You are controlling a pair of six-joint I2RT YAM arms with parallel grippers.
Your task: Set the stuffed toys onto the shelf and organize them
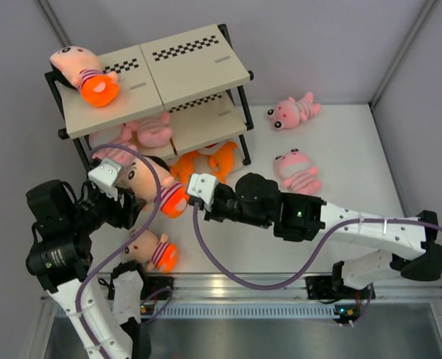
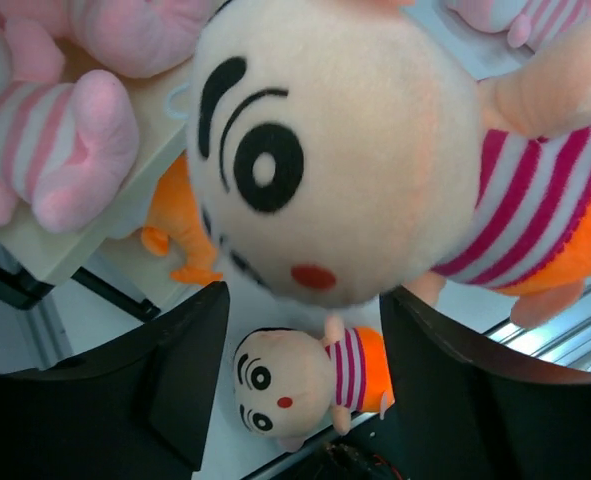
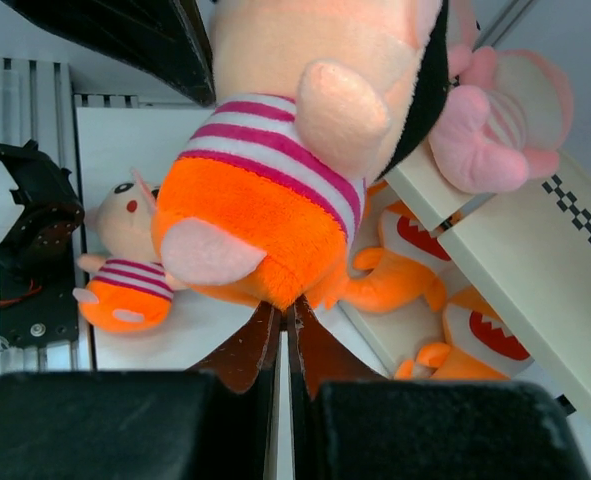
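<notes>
The left gripper point(image 2: 305, 300) was letting go of the striped-shirt doll's peach head, the two dark fingers point(image 2: 190, 380) spread wide to either side of the face and opening. The doll hung above the table point(image 1: 340, 142) toward its left edge, just in front of the shelf point(image 1: 198, 71), which stood at the far left corner. The right gripper point(image 3: 285, 315) met the doll from the other side; its fingers point(image 3: 245, 355) were pressed almost together with only a sliver of gap, their tips against the doll's orange bottom, and whether they pinched any fabric could not be told. A second doll point(image 1: 152, 250) lay on the table near the near edge, toward the left corner. A third doll point(image 1: 86, 75) rested at the left end of the shelf's top board. Pink striped animals point(image 1: 146, 131) crowded the middle board, and orange toothy fish point(image 1: 206, 161) sat on the bottom board. Two more toys lay on the table right of the shelf: one pink animal point(image 1: 294, 111) close to the far edge, and another pink animal point(image 1: 299, 172) nearer the middle.
</notes>
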